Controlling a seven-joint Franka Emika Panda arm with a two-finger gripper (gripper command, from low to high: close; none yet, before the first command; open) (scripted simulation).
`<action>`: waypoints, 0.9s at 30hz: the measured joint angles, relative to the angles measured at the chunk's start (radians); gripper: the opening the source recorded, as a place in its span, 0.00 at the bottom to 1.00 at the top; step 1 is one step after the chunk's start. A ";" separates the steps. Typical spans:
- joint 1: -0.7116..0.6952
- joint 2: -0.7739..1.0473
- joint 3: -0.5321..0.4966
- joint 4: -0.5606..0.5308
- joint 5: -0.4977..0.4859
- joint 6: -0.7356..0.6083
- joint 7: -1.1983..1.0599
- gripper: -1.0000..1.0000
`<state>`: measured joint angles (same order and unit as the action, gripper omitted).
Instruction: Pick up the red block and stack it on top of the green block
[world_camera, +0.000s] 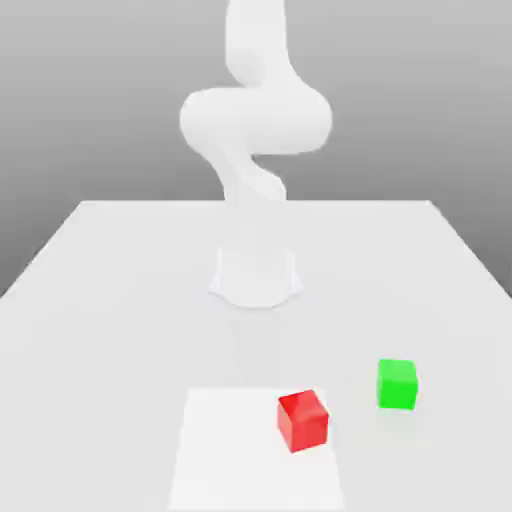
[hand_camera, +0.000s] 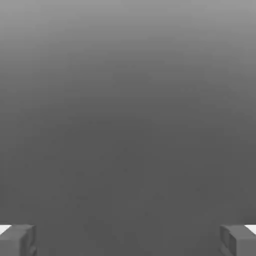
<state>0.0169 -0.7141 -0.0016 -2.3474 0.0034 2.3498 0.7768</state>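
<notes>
The red block (world_camera: 303, 420) rests on the white table (world_camera: 120, 300) near its front edge, on a paler square patch. The green block (world_camera: 397, 384) stands on the table a short way off, toward the exterior view's right and slightly farther back; the two cubes do not touch. My white arm (world_camera: 255, 120) rises at the back of the table, well away from both blocks. In the hand view my gripper (hand_camera: 128, 240) is open, its grey fingertips (hand_camera: 17, 240) far apart with nothing between them, facing a plain grey backdrop.
A paler square patch (world_camera: 230, 460) marks the table's front middle. The arm's round base (world_camera: 255, 278) sits at the table's centre, behind the blocks. The table's side edges slant outward toward the front.
</notes>
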 joint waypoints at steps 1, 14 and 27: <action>0.008 0.042 0.000 -0.022 0.001 0.024 -0.011 0.50; 0.080 0.519 0.018 -0.279 0.017 0.298 -0.136 0.50; 0.113 0.974 0.018 -0.367 -0.029 0.624 -0.157 0.00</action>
<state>0.1303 0.2595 0.0165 -2.7141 -0.0255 2.9737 0.6195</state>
